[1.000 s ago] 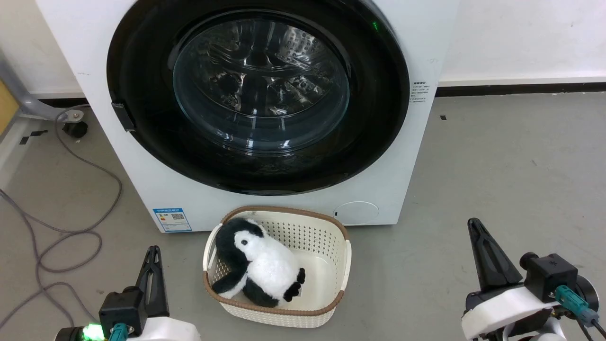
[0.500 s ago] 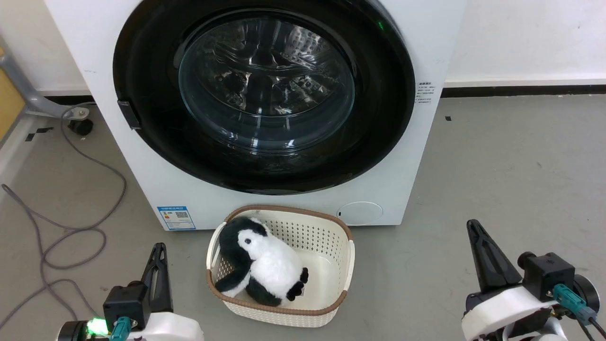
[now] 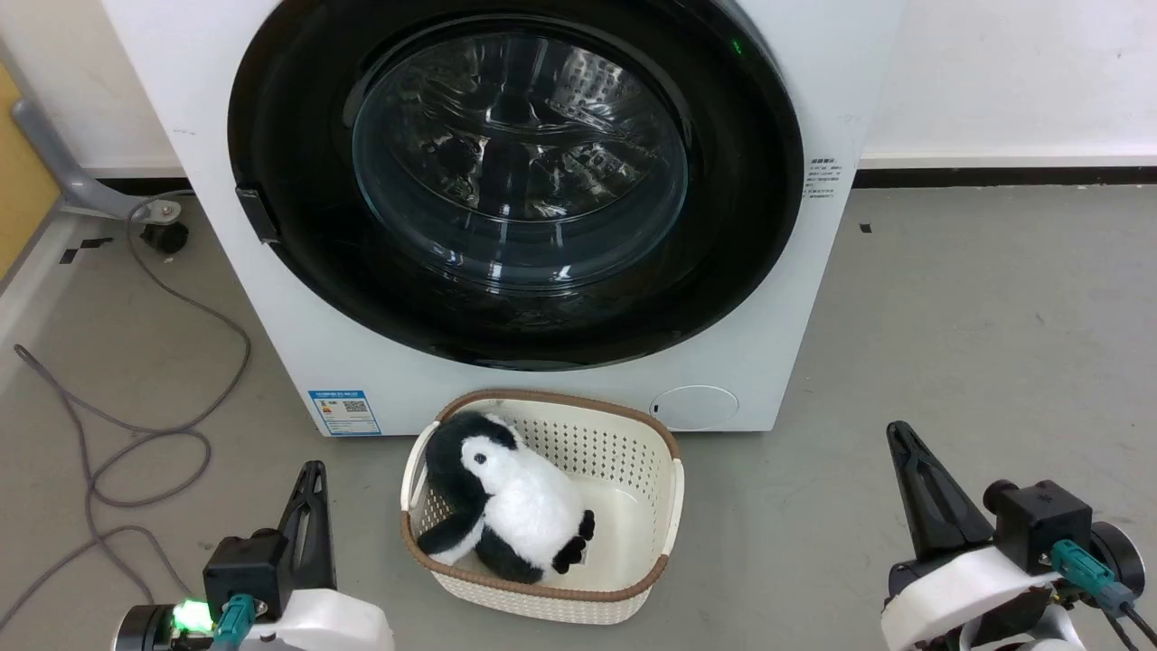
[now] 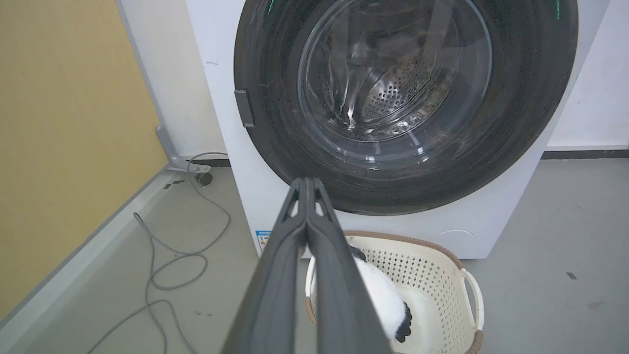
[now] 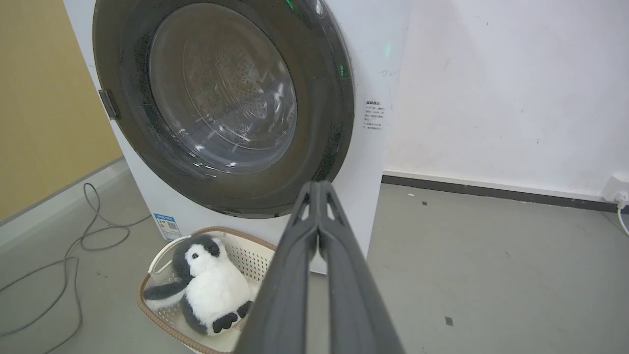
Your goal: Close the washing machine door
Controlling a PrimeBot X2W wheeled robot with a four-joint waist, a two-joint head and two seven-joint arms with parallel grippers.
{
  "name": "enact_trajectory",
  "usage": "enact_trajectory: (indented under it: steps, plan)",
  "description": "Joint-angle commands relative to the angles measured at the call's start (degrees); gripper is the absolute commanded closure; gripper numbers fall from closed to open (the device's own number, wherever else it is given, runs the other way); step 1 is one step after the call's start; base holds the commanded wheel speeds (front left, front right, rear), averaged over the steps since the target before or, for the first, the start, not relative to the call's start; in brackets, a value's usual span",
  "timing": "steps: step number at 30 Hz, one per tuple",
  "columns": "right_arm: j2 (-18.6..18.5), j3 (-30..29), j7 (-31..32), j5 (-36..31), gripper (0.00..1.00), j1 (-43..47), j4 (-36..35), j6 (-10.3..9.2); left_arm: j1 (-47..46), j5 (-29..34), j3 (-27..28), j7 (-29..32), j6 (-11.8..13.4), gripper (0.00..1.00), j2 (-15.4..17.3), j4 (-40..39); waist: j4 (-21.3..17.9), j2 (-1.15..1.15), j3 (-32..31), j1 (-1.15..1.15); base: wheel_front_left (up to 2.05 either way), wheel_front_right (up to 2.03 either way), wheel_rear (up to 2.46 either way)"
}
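Note:
The white washing machine [image 3: 768, 362] stands ahead of me on the grey floor. Its round black-rimmed door [image 3: 750, 208] with the bulging glass window lies flat against the front, and the steel drum shows through the glass. A dark handle tab [image 3: 258, 214] sits on the door's left rim. The door also shows in the left wrist view [image 4: 521, 128] and the right wrist view [image 5: 324, 128]. My left gripper [image 3: 314, 472] is low at the lower left, shut, holding nothing. At the lower right my right gripper [image 3: 897, 432] is shut and empty. Both stay well back from the door.
A cream basket [image 3: 660, 506] holding a plush penguin [image 3: 515, 506] sits on the floor right before the machine. Grey cables [image 3: 136, 443] loop on the floor at the left. A yellow panel [image 4: 59, 147] and a white wall [image 5: 491, 88] flank the machine.
The head view has shifted, so the machine and basket sit slightly further right. Both grippers keep their low places and stay shut. The door looks the same.

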Motion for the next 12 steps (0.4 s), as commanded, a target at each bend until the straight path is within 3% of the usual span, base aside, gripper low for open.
enact_trajectory:
  steps: [1, 12]
  plan:
    - [0.34, -0.09, 0.44, -0.62, 1.0, 1.04, -0.55, -0.04, -1.13, 0.51, -0.12, 0.39, -0.53, 1.0, -0.27, 0.14, 0.07, 0.0, 0.0, 0.0, 0.0, 0.0, 0.0]
    - [0.38, -0.13, 1.62, -1.28, 1.0, 1.34, -1.31, -0.04, -1.62, 0.66, -0.18, 1.56, -1.49, 1.0, -0.46, 0.17, 0.58, 0.0, 0.03, 0.0, 0.0, 0.0, 0.0]
